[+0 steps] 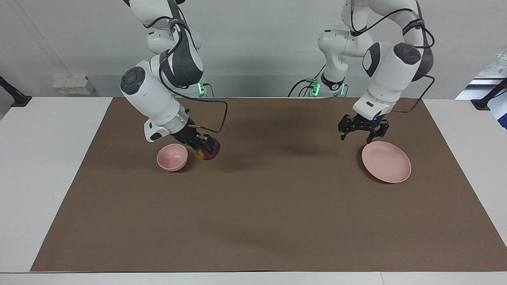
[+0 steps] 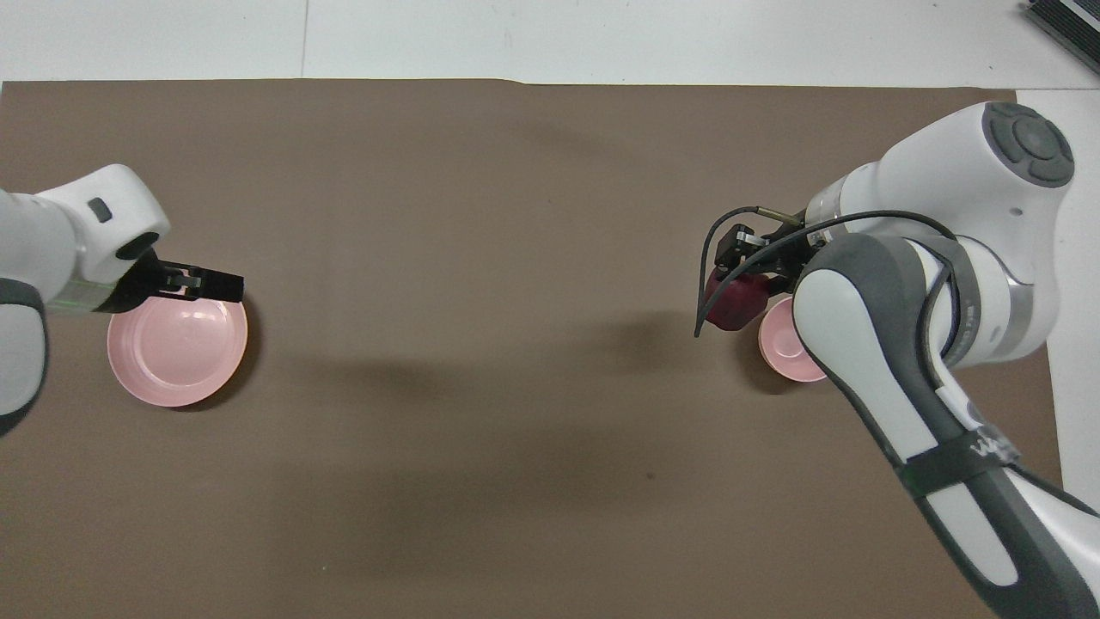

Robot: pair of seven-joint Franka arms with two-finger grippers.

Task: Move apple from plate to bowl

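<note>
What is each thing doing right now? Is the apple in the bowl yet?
apple: not yet, held in the air just beside the bowl
bowl: upright, empty
plate: flat on the mat, empty
right gripper: fingers shut on the apple
left gripper: fingers open, empty, over the plate's rim
</note>
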